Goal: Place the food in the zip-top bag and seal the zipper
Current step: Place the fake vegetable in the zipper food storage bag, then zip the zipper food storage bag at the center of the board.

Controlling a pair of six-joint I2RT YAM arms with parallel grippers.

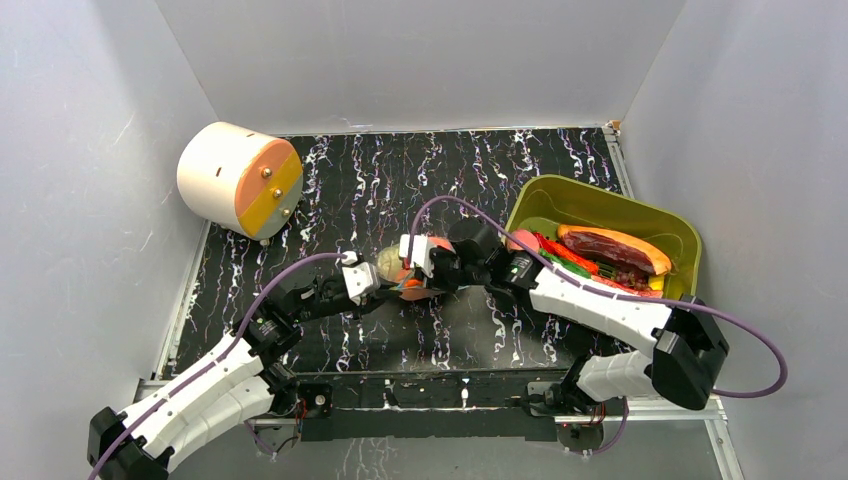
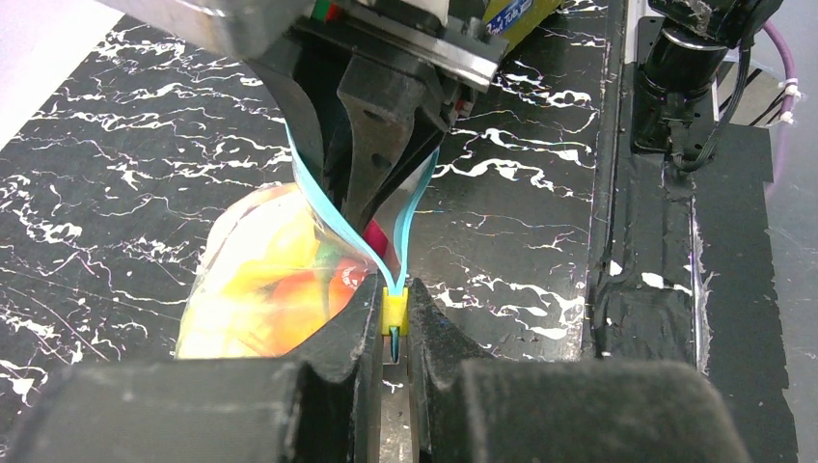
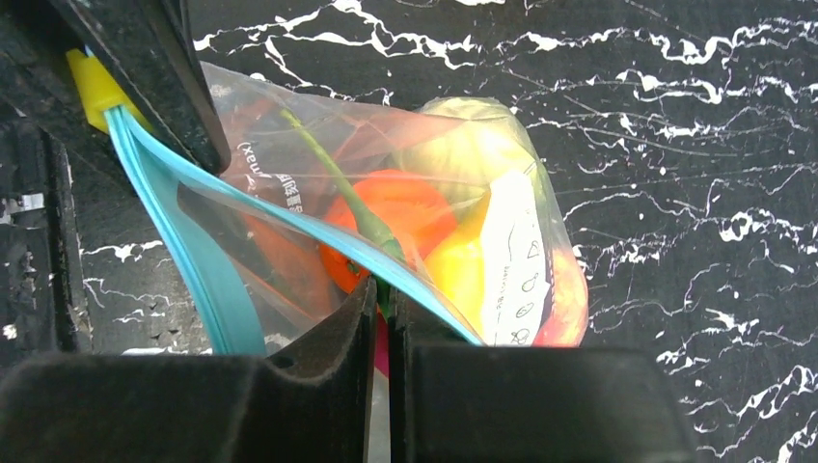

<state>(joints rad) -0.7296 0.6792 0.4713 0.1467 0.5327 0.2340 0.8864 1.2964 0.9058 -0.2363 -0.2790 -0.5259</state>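
The clear zip-top bag (image 3: pixel 521 241) lies mid-table between both arms (image 1: pixel 395 262). Food shows through it: an orange piece (image 3: pixel 395 207), a pale green cabbage (image 3: pixel 463 145) and a yellow piece (image 3: pixel 458 265). The teal zipper (image 3: pixel 183 251) stands parted in two strips (image 2: pixel 318 207). My left gripper (image 2: pixel 393 323) is shut on the yellow tab (image 2: pixel 393 311) at the zipper's end. My right gripper (image 3: pixel 383 299) reaches between the strips into the bag's mouth, shut on a red pepper (image 3: pixel 382 338) by its green stem.
An olive-green bin (image 1: pixel 600 200) at the right holds more toy food, among it red peppers (image 1: pixel 565 255). A white cylinder with an orange and yellow face (image 1: pixel 240 180) lies at the back left. Grey walls enclose the black marbled table (image 1: pixel 450 170).
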